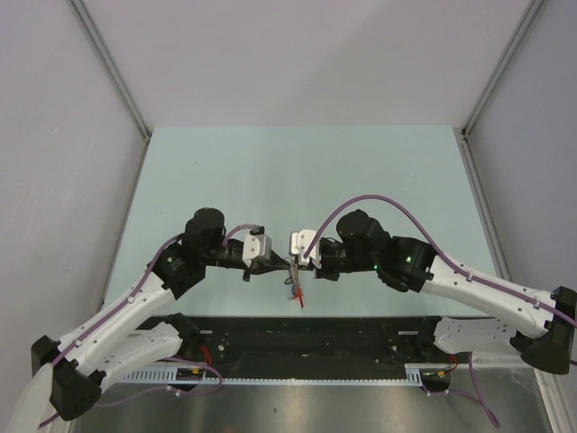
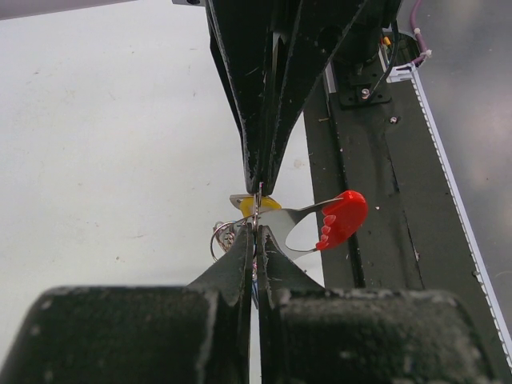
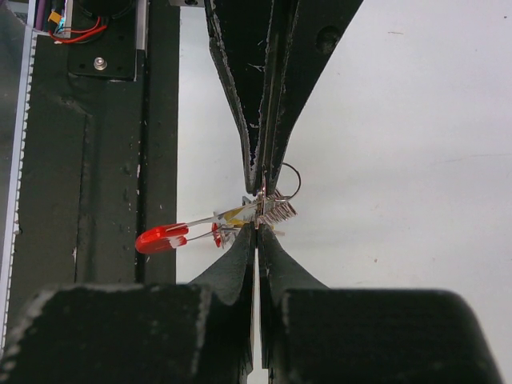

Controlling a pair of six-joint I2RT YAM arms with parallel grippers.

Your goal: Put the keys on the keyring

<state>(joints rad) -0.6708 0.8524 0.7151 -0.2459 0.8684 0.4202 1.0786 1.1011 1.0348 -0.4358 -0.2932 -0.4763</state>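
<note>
As the left arm and right arm, 2 in all, bend inward in the overhead view, the left hand and right hand meet tip to tip above the near edge of the pale green worktop. 1 small bunch hangs between them: the keyring, with its red end piece lowest; the keys are too small there to count. From the left wrist, the left hand rises from the bottom with its 2 fingers pressed together. It seems to nip the keyring at the spot where 1 thin ring loops out on one side. On the other side, the curved strap carries 1 red end piece over the black rail. The right hand comes down from the top, likewise fully closed, its tips on 1 yellow key head. From the right wrist, the right hand sits closed at the bottom and the left hand closed at the top, their tips almost touching with the bunch clamped between them. The keys fan out as thin metal blades packed too tightly to count. Also showing are 1 yellow key head, 1 arc of ring beside the left hand's tip, and 1 red end piece pointing toward the black rail.
</note>
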